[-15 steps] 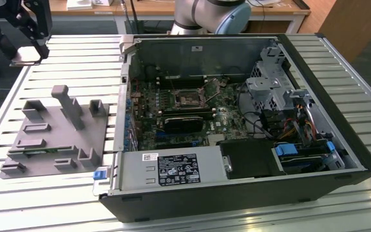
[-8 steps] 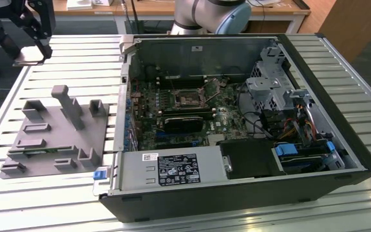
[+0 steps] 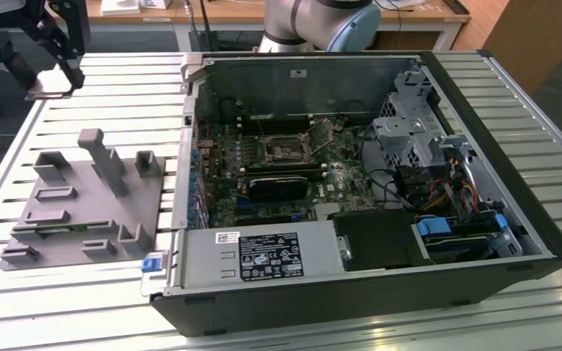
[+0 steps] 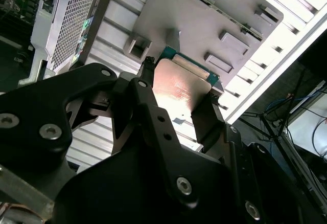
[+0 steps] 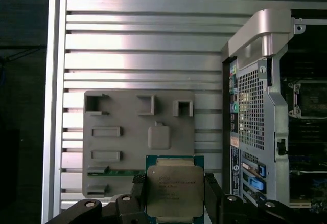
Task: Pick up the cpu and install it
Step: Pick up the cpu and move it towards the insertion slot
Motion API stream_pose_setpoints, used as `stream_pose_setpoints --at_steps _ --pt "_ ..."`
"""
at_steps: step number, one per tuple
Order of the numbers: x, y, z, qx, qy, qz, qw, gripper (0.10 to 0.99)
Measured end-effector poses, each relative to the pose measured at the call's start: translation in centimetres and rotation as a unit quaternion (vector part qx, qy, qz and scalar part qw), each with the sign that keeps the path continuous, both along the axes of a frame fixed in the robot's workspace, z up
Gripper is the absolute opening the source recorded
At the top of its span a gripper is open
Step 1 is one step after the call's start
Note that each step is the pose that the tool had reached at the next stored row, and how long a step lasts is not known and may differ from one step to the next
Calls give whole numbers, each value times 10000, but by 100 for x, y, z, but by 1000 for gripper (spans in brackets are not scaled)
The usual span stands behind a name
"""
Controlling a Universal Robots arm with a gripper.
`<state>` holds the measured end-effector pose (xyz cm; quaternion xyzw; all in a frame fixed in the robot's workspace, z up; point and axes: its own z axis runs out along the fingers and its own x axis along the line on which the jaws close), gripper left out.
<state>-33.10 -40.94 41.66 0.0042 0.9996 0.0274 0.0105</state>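
Matte black gripper (image 4: 180, 83), chunky angular plates, silver round-head screws (image 4: 184, 184) dotted around, two slim dark fingers (image 4: 204, 124). In the exterior view, rounded silver-grey arm (image 3: 301, 25) joint, pale blue cap (image 3: 359, 22).

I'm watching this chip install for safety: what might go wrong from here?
The gripper pinches the cpu only by two edges, so it might slip or tilt in transit. The socket lies deep inside the case, so the bulky fingers might strike nearby parts.
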Motion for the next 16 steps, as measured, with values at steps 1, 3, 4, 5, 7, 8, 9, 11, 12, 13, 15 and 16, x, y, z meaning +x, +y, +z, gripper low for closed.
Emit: stream_pose_setpoints --at_steps 1,3,4,5,7,8,9,11,12,13,15,16 --pt "6 0 0 0 0 0 10000 545" --pt "19 0 0 0 0 0 10000 545" --pt "26 0 0 0 0 0 10000 545" --pt "32 0 0 0 0 0 10000 545" --pt "43 0 0 0 0 0 10000 545" --pt "49 0 0 0 0 0 10000 545" --pt "55 0 0 0 0 0 10000 545" --pt "70 0 0 0 0 -1 10000 545" --pt "77 0 0 0 0 0 10000 545" --pt "84 0 0 0 0 0 10000 545" --pt "98 0 0 0 0 0 10000 545" --pt "105 0 0 0 0 0 10000 545"
